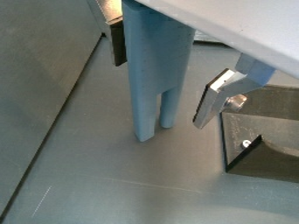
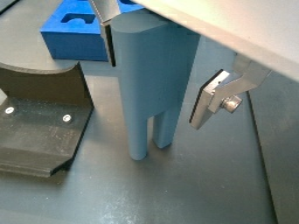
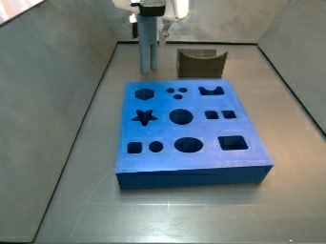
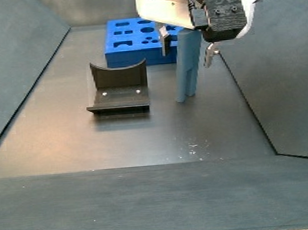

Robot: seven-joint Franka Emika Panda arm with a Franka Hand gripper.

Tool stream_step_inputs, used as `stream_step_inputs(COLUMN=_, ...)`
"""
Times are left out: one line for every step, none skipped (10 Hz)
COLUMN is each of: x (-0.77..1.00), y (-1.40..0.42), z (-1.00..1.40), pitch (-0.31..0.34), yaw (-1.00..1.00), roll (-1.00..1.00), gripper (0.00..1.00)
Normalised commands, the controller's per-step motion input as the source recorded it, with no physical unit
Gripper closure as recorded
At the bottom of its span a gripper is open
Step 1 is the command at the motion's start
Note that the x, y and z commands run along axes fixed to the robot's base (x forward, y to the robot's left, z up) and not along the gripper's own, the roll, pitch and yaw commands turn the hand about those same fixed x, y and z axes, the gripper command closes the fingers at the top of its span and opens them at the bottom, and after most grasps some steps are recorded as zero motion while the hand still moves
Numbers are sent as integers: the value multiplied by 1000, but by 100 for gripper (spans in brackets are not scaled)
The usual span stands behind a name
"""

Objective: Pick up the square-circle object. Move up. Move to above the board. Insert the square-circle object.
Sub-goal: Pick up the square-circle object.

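Gripping status: I'm straddling the top of the square-circle object (image 2: 152,83) with my gripper (image 2: 158,83), but my jaws are standing wide. One finger (image 2: 212,98) is hanging clear of the post with a visible gap, and the opposite pad (image 1: 118,42) is sitting just beside its other face; can't tell if that one's touching.

Square-circle object: light grey-blue post (image 1: 156,66), standing upright with its two prong tips resting on the grey floor (image 1: 105,184). In a side view it's (image 4: 189,69) standing just beside the fixture.

Gripper location: I'm hovering at the far end of the floor, right over the post (image 3: 148,43), gripper (image 4: 197,28) pointing straight down.

Board: bright-blue slab (image 3: 192,152) lying flat mid-floor, its dark star, hexagon, circle and square cut-outs all facing up. The post is standing just past its far edge, apart from it.

Fixture: dark L-shaped bracket (image 4: 117,90) sitting on the floor near the post; it's also showing in both wrist views (image 2: 41,118) (image 1: 268,127).
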Motion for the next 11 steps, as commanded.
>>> stream_step_inputs(x=-360, y=-83, z=80, pitch=-47, yaw=-71, roll=91, gripper=0)
stream_step_inputs(x=-109, y=37, z=37, pitch=-53, yaw=0, roll=-64, gripper=0)
stream_step_inputs(x=-109, y=186, z=80, pitch=-64, yaw=0, roll=-41, gripper=0)
stream_step_inputs(x=-94, y=189, z=291, pitch=-100, yaw=0, roll=-103, gripper=0)
stream_step_inputs(x=0, y=126, z=40, pitch=-4, yaw=-34, roll=-69, gripper=0)
stream_step_inputs(x=14, y=131, z=177, pitch=0, yaw=-71, roll=-21, gripper=0)
stream_step_inputs(x=0, y=6, z=74, pitch=0, yaw=-97, roll=0, gripper=0)
stream_step_inputs(x=0, y=0, z=0, pitch=0, yaw=0, roll=0, gripper=100)
stream_step_inputs(x=0, y=0, z=0, pitch=0, yaw=0, roll=0, gripper=100)
stream_step_inputs(x=0, y=0, z=0, pitch=0, yaw=0, roll=0, gripper=100)
stream_step_inputs(x=0, y=0, z=0, pitch=0, yaw=0, roll=0, gripper=100)
